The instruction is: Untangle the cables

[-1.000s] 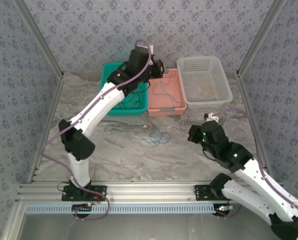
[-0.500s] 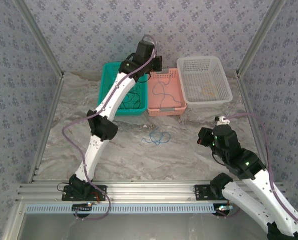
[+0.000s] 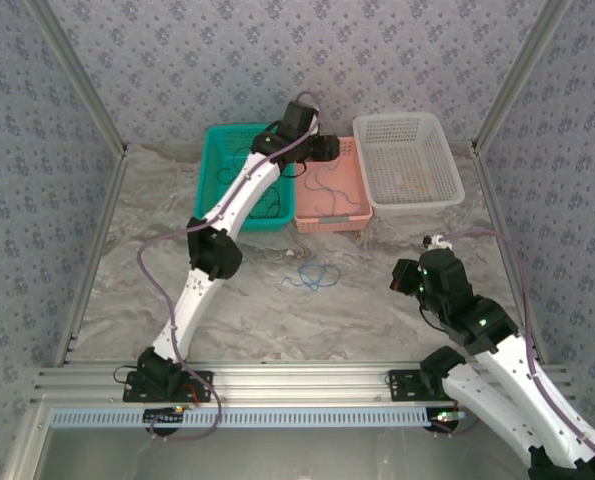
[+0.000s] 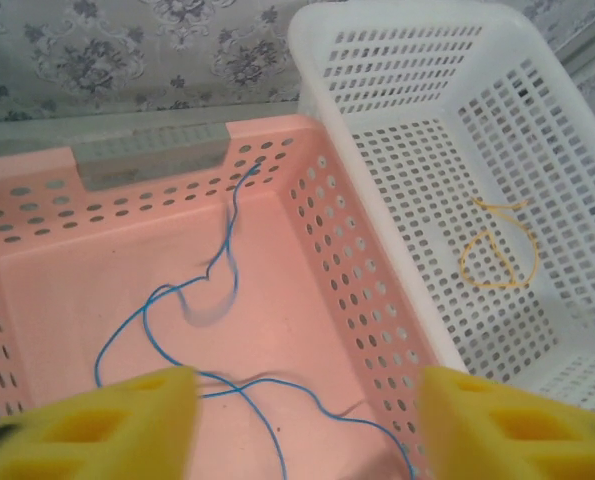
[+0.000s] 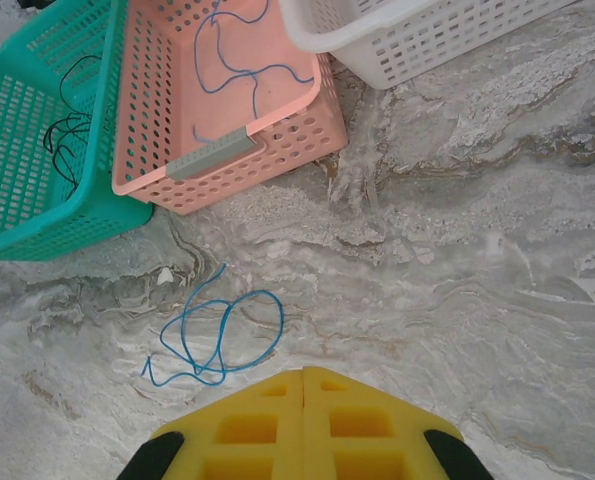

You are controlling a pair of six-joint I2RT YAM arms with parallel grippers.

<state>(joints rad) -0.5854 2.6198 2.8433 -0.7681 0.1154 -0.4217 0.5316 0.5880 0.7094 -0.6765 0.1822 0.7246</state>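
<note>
The bench (image 3: 257, 310) carries three baskets in a row. The green basket (image 3: 247, 222) sits left of the left end effector (image 4: 307, 410), the pink basket (image 4: 37, 200) directly beneath it, and the white basket (image 3: 417, 205) just to its right. The left end effector hangs over the pink basket with its yellow pads spread wide and nothing between them. The right end effector (image 5: 303, 378) is well apart from it, well above bare bench, with its pads pressed together and empty.

Black cables (image 5: 62, 135) lie in the green basket. The sorted blue cable (image 4: 224, 230) lies flat below the left end effector, and the yellowish cable (image 4: 497, 258) is off to its right in the white basket. The loose blue cable (image 5: 227, 335) lies coiled on the bench just ahead and left of the right end effector.

The drop into the pink basket looks finished, so the loose coil is probably next. To do it well:

- Lift the left end effector straight up so the spread pads don't catch the cable below.
- Open the right end effector before it descends.
- Aim where strands cross so both pads bite something.
- Press close to the bench, since the wire is thin and could slip out.
</note>
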